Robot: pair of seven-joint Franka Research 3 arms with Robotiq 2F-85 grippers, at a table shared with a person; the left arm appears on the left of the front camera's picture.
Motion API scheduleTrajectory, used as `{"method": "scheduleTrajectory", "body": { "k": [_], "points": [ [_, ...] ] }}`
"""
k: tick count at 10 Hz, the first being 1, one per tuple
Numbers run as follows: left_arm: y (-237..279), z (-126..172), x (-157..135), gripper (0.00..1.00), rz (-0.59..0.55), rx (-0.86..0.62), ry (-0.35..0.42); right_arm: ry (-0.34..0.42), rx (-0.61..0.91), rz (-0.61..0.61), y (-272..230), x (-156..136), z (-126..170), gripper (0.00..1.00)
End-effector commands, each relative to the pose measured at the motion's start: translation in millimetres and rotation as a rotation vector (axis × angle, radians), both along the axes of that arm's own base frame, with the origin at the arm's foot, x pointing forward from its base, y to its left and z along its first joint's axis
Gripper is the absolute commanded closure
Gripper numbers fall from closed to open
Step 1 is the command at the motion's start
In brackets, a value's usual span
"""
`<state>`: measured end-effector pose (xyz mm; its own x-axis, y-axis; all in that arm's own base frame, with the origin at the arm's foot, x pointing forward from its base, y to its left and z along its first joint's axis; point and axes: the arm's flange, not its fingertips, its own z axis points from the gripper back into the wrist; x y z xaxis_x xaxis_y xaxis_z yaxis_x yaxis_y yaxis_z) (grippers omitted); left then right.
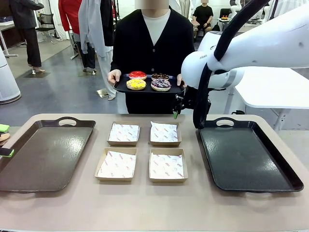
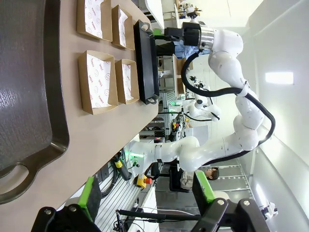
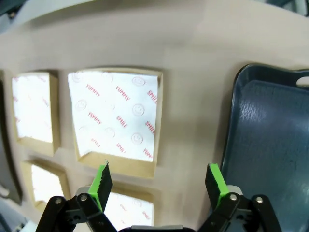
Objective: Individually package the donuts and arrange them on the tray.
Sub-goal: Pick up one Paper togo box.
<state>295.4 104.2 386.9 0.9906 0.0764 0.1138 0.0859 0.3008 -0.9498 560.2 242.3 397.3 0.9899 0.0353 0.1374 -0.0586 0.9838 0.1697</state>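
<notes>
Right gripper [image 3: 159, 180] spread above box [image 3: 120, 165] | left gripper [image 2: 146, 191] spread too | I'd reach twelve o'clock for donuts [image 1: 148, 81], pinch rims gently.

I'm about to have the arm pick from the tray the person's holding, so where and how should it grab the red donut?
Probably from straight above, closing on the left and right outer edges of the red donut. It lies flat on the tray, glaze up. The yellow donut crowds its near side, while its left side is free.
</notes>
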Motion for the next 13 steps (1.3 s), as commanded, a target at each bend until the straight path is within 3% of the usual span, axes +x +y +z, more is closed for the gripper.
{"method": "scheduleTrajectory", "body": {
  "k": [1, 4, 8, 13],
  "points": [
    [0, 2, -1, 0.0, -0.006, -0.007, -0.004, 0.038, -0.101, -0.045, 31, 27, -6, 0.0],
    [0, 2, -1, 0.0, -0.006, -0.007, -0.004, 0.065, -0.155, -0.04, 49, 45, -31, 0.0],
    [0, 2, -1, 0.0, -0.006, -0.007, -0.004, 0.067, -0.191, -0.07, 46, 44, -60, 0.0],
    [0, 2, -1, 0.0, -0.006, -0.007, -0.004, 0.073, -0.148, -0.056, 38, 43, -72, 0.0]
  ]
}}
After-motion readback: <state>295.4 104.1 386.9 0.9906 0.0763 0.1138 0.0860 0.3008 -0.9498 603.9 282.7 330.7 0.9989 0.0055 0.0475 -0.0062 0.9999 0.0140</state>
